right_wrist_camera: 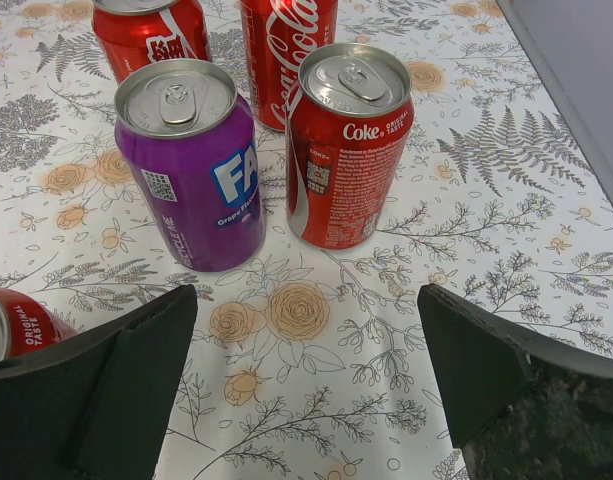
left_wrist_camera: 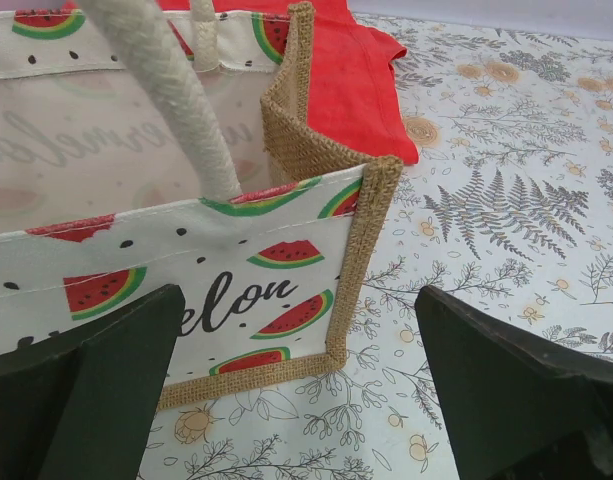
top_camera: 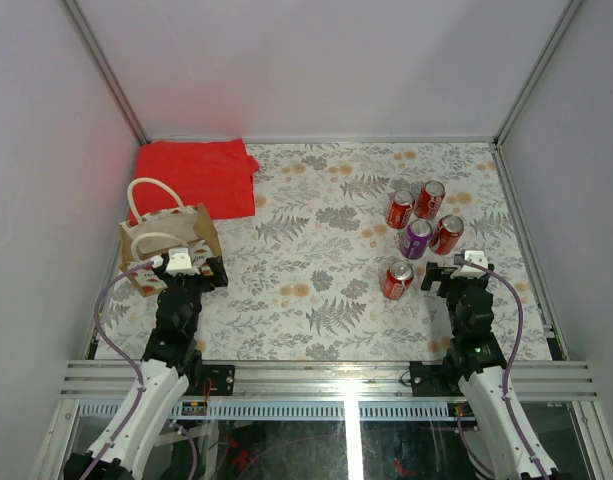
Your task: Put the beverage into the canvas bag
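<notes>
Five drinks cluster on the right side of the table (top_camera: 316,300), and the canvas bag (top_camera: 166,240) stands upright well apart at the far left, mouth up, the red cloth (top_camera: 196,178) just behind it. Our right gripper (right_wrist_camera: 306,375) hovers low before the cluster, jaws spread wide and nothing in them; the Coke can (right_wrist_camera: 348,150) and the purple can (right_wrist_camera: 191,170) stand just ahead, nearly touching. We judge the reach and grasp is the step in hand — no can is lifted yet. To do it well we'd commit to one can, centre the fingers (right_wrist_camera: 106,380) on its body below the rim, and close squarely so it doesn't tip. The Coke can looks the cleaner pick: its right flank is free, though one finger must slip into the narrow gap beside the purple can. Two more red cans (right_wrist_camera: 286,50) stand close behind, and a lone red can (top_camera: 397,279) sits near the gripper's left — easy to knock going in or out. Over at the bag, our left gripper (left_wrist_camera: 301,385) is likewise unclenched and empty, the bag's near corner ahead between its prongs; the cream handles (left_wrist_camera: 176,110) rise over the mouth and could snag a can coming down.
</notes>
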Action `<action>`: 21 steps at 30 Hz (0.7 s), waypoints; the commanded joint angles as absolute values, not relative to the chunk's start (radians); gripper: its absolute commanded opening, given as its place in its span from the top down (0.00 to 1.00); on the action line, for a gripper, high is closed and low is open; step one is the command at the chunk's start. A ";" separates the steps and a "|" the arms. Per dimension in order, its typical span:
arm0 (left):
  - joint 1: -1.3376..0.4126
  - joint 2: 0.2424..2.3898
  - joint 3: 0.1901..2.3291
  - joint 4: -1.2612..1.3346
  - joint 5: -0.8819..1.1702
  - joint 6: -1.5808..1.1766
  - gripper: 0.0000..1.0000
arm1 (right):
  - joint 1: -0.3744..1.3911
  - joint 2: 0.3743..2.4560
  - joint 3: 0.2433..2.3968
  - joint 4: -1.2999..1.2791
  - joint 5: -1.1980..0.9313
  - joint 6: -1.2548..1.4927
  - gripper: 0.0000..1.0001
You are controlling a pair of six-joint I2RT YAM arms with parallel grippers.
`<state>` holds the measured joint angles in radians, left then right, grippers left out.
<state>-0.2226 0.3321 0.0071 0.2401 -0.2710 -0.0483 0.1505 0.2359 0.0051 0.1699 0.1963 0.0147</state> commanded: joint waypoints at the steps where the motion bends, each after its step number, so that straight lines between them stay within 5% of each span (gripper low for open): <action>1: -0.219 0.334 -0.082 0.307 -0.286 -0.049 0.00 | 0.155 0.229 -0.084 0.222 0.198 0.005 0.01; 9: -0.220 0.346 -0.079 0.314 -0.277 -0.044 0.00 | 0.156 0.241 -0.089 0.248 0.320 0.054 0.01; 21: -0.219 0.256 0.166 0.006 0.057 0.058 0.00 | 0.156 0.132 0.005 0.067 0.349 0.050 0.01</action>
